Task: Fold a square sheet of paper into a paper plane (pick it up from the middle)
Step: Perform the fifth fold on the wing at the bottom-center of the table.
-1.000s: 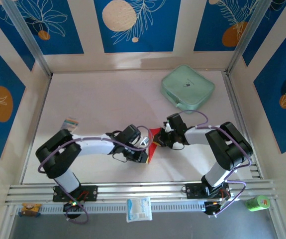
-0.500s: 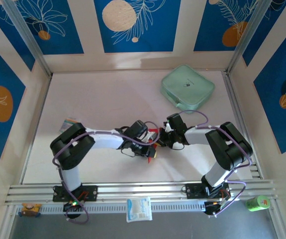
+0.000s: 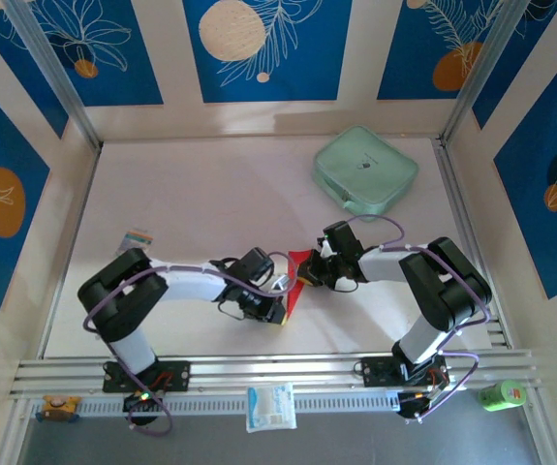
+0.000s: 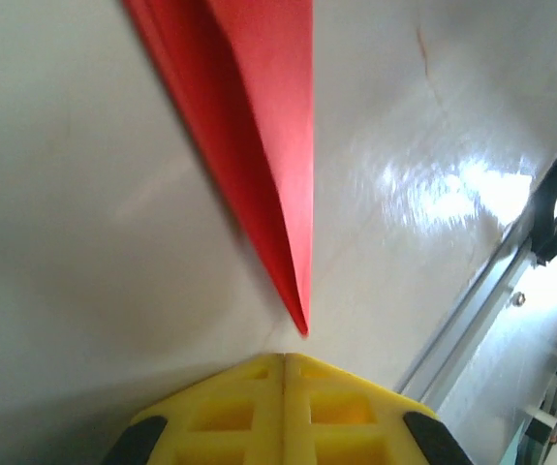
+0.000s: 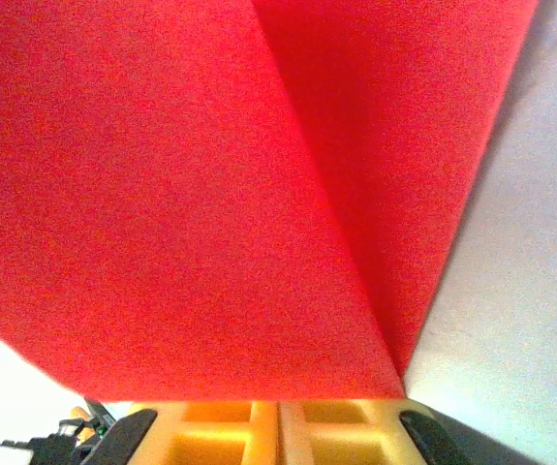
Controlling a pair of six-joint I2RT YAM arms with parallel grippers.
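The red sheet of paper [image 3: 297, 274] lies folded into a narrow pointed shape on the table's middle, between both grippers. In the left wrist view its layered flaps [image 4: 263, 145] taper to a sharp tip just ahead of my left gripper [image 4: 284, 358]. That gripper [image 3: 280, 310] is shut and holds nothing, its yellow fingers [image 4: 346, 407] pressed together on the table. My right gripper [image 3: 315, 274] is shut at the paper's far end. In the right wrist view the red paper [image 5: 210, 194] spreads broad right up to the right gripper [image 5: 280, 402], and a crease runs diagonally across it.
A mint-green zip case [image 3: 365, 172] sits at the back right. A small striped packet [image 3: 138, 236] lies at the left. Metal rails [image 3: 278, 371] run along the table's near edge, with a white packet [image 3: 270, 405] and a green can [image 3: 501, 394] beyond them.
My left gripper swung right over the paper half a second ago and has drawn back toward the near left, just short of the paper's tip. The right arm has not moved.
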